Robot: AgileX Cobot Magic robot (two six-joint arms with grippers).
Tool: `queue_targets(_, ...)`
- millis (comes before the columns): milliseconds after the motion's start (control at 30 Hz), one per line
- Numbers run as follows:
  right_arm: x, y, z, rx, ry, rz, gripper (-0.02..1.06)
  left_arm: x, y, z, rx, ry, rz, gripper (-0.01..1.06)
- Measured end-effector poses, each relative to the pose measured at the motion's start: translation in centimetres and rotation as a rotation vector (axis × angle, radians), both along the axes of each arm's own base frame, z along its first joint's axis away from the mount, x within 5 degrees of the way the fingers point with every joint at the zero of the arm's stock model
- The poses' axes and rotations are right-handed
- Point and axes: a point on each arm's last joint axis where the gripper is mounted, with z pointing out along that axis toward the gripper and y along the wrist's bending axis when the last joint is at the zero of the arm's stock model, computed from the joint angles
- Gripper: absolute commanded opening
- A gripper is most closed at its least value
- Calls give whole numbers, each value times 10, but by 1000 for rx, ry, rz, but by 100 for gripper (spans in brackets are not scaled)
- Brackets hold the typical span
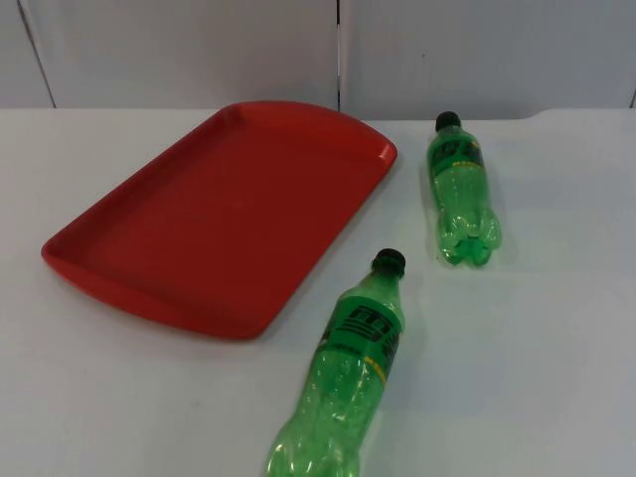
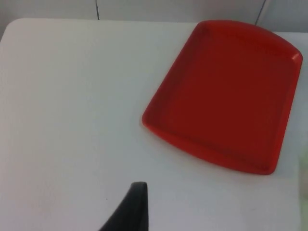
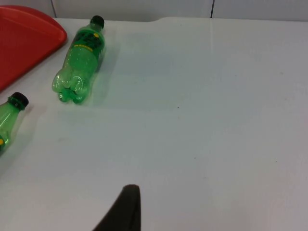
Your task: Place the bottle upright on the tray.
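While tray (image 1: 149,238) sits bare, 2 bottles (image 1: 462,189) (image 1: 348,378) lie beside it.

The red tray (image 1: 214,214) lies flat with nothing standing on it, its low rim the only edge to cross. Beside it on the side away from the left arm, two green bottles lie on the counter (image 1: 556,328): the far bottle (image 1: 460,189) just off the tray's back corner, the near bottle (image 1: 350,373) close to its front corner (caps toward the wall). A bare strip separates the bottles. Beyond them the counter is open.
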Motion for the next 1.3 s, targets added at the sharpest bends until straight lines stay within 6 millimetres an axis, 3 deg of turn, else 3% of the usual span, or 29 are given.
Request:
queue_targets(367,0,0,0,0,0,0,105,31,0,1,21,83,-62,105)
queue_targets(1067,0,0,0,0,0,0,105,81,-5,-18,-41,213,-173,105)
queue_targets(1300,0,0,0,0,0,0,105,101,-7,-14,-73,221,-199,105)
